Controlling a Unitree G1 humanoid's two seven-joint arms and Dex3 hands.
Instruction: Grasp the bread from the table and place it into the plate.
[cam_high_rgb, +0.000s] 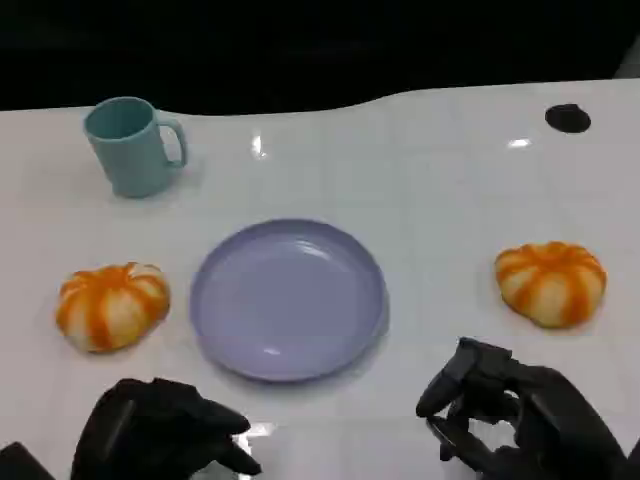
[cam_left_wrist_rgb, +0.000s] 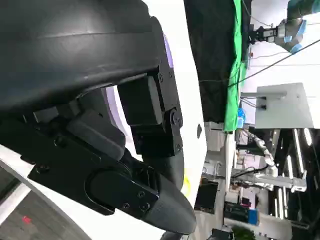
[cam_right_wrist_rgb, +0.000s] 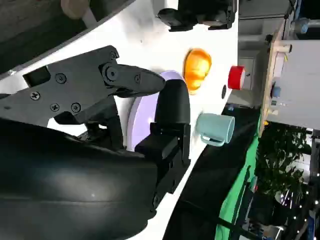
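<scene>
Two round breads with orange and white stripes lie on the white table, one left of the plate (cam_high_rgb: 112, 305) and one to its right (cam_high_rgb: 551, 282). The lavender plate (cam_high_rgb: 288, 298) sits between them with nothing on it. My left hand (cam_high_rgb: 165, 430) hovers low at the near edge, in front of the left bread, holding nothing. My right hand (cam_high_rgb: 510, 415) is near the front right, fingers closed and curved, short of the right bread. The right wrist view shows the plate (cam_right_wrist_rgb: 140, 117), the left bread (cam_right_wrist_rgb: 196, 67) and my left hand (cam_right_wrist_rgb: 200, 12) beyond the right hand's fingers (cam_right_wrist_rgb: 172, 107).
A teal mug (cam_high_rgb: 135, 145) stands at the back left, also seen in the right wrist view (cam_right_wrist_rgb: 216, 128). A small black mark (cam_high_rgb: 567, 118) sits at the table's far right. Bare table lies between the hands and the plate.
</scene>
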